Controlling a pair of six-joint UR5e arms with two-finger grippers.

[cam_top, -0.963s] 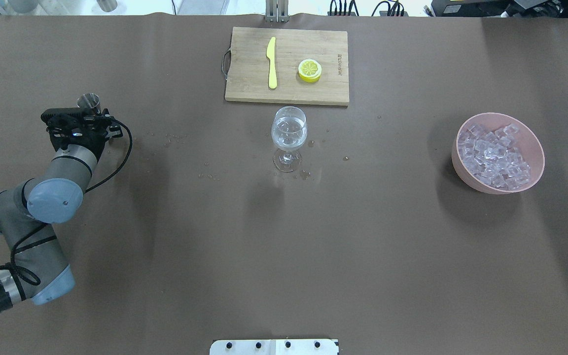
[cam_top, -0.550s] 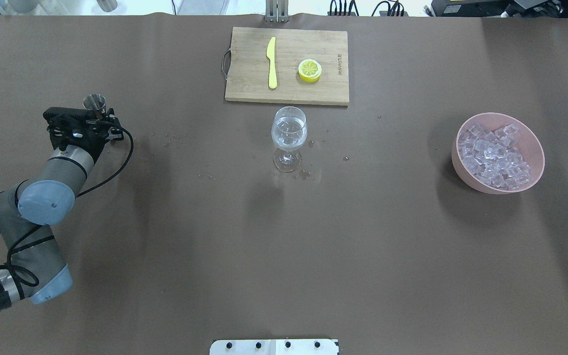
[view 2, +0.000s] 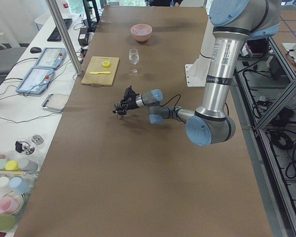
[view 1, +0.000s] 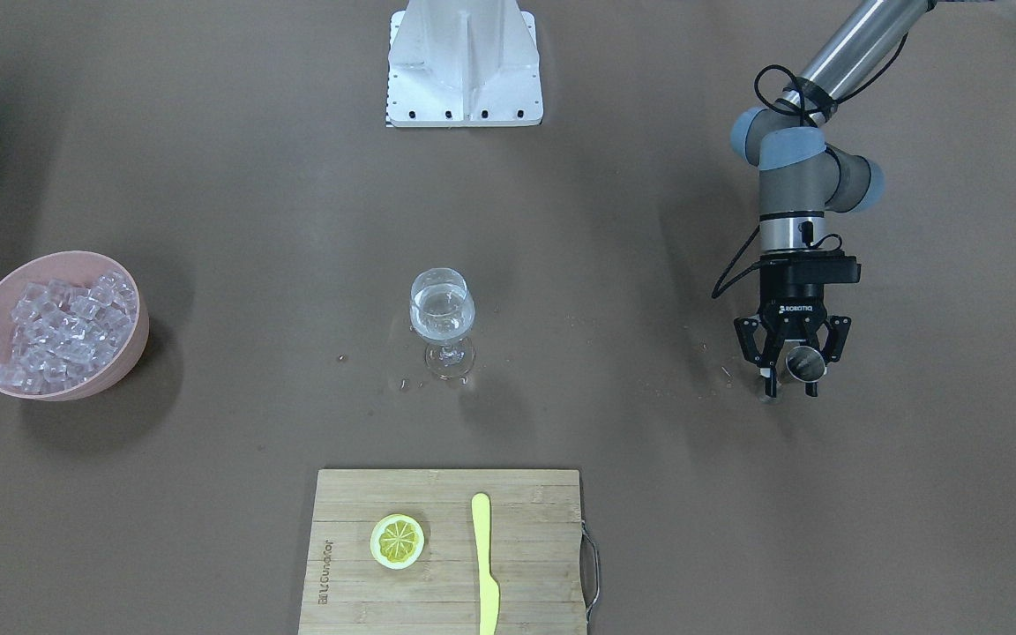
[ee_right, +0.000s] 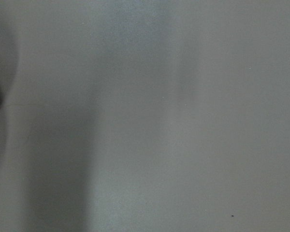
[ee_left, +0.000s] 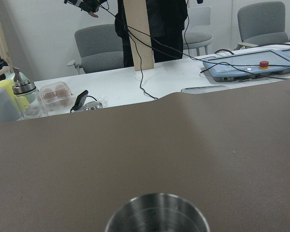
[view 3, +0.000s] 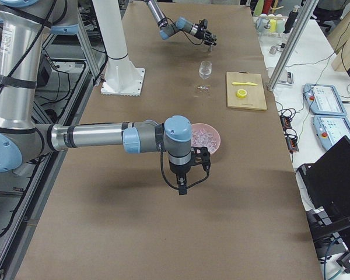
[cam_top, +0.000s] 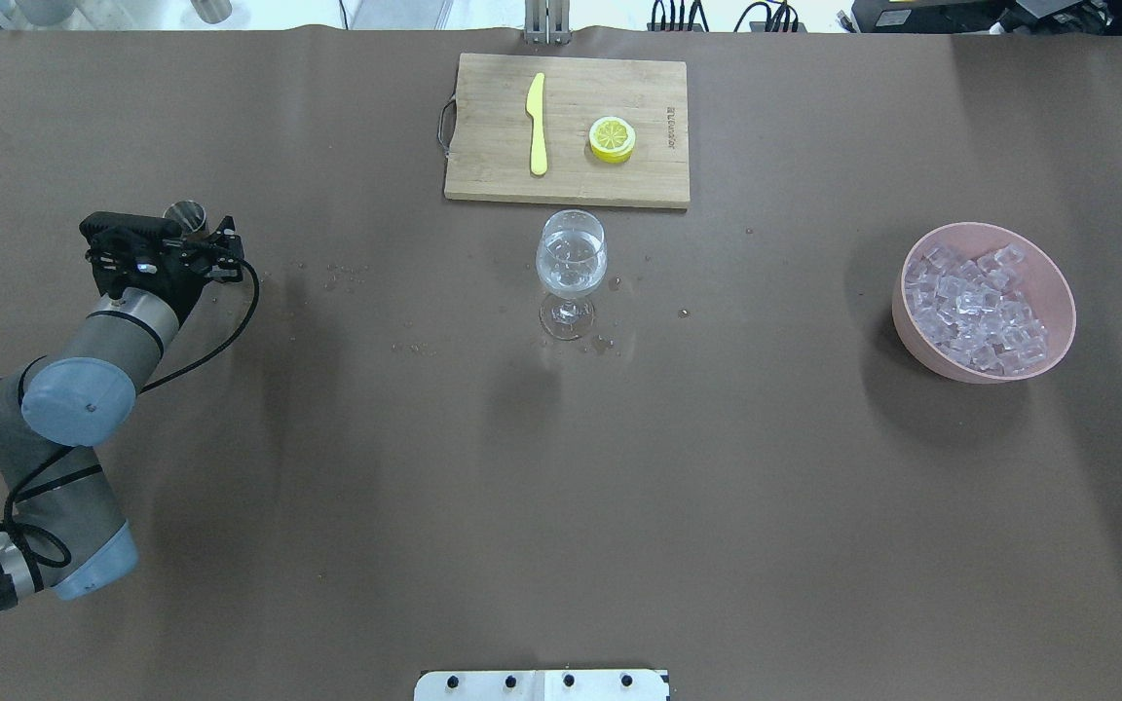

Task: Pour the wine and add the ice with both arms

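Note:
A stemmed glass [cam_top: 571, 263] with clear wine in it stands mid-table, also in the front view [view 1: 442, 317]. Ice cubes [cam_top: 975, 307] are heaped in a pink bowl [cam_top: 1063, 292] at the right. My left gripper [view 1: 790, 384] is opening around a small steel cup [view 1: 803, 362], upright and low over the table at the far left [cam_top: 186, 212]. The cup's rim fills the bottom of the left wrist view [ee_left: 157, 215]. My right gripper [view 3: 182, 188] shows only in the exterior right view, pointing down beside the bowl. I cannot tell if it is open.
A wooden cutting board [cam_top: 493, 156] with a yellow knife [cam_top: 537, 122] and a lemon slice [cam_top: 612, 138] lies behind the glass. Water drops dot the brown cover around the glass. The white robot base [view 1: 464, 62] is at the near edge.
My left arm has drawn a little further left and its wrist has levelled. The steel cup now sits partly behind the gripper body.

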